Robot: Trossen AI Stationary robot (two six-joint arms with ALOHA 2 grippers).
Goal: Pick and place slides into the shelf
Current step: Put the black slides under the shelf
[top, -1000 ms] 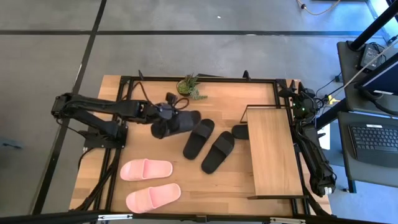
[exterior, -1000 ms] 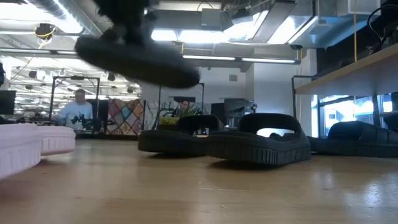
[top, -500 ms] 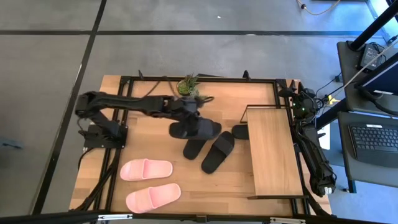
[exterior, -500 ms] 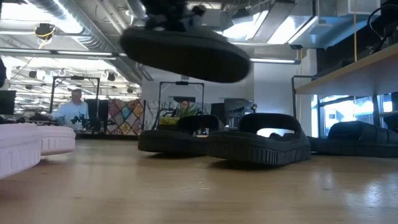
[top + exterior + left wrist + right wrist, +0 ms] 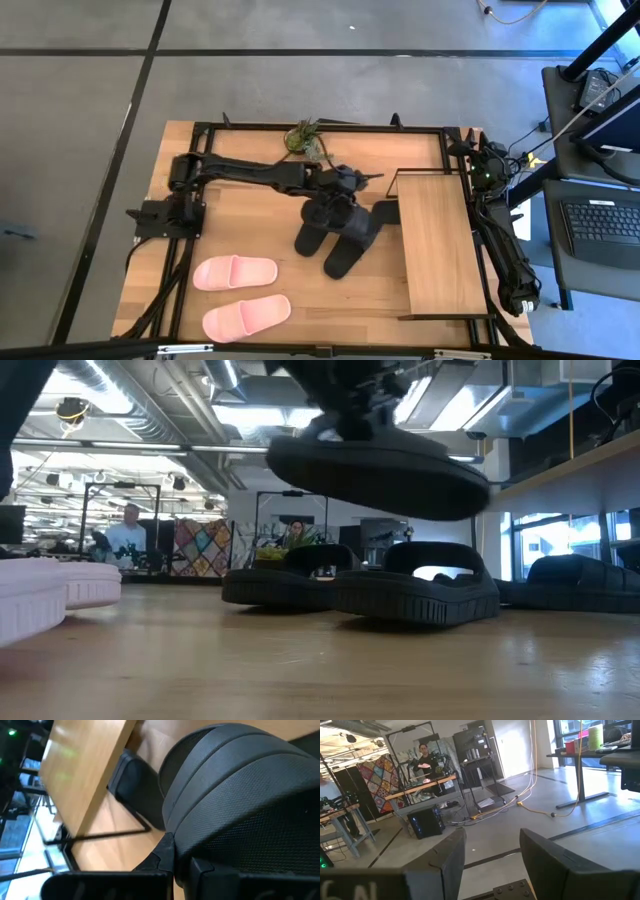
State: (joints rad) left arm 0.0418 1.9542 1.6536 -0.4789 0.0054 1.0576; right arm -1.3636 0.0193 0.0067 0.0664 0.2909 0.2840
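Your left claw (image 5: 335, 195) is clamped on a black slide (image 5: 375, 472) and holds it in the air, clear of the surface (image 5: 240, 225), above the two black slides (image 5: 335, 238) lying side by side near the middle. The low view shows the carried slide's sole hanging roughly level above that pair without touching them. The shelf (image 5: 435, 243) stands just beside them toward the right arm, and another black slide (image 5: 385, 211) already sits tucked under its wooden top at the far end. The two pink slides (image 5: 240, 295) lie together near the front edge of the surface, well apart from the shelf. Your right claw (image 5: 490, 855) waits along the right edge of the surface, its fingers spread with nothing between them. As for handling, I'd judge these slides light and somewhat springy, with a matte, textured skin that should not slip easily. The wide strap looks like the best place to take hold, pinched across its thickness, since the sole is broad. Held that way the slide can swing or tip at the toe or heel, so keep it level as you bring it to the shelf opening. The gap under the top board looks low, so a raised end could catch the frame.
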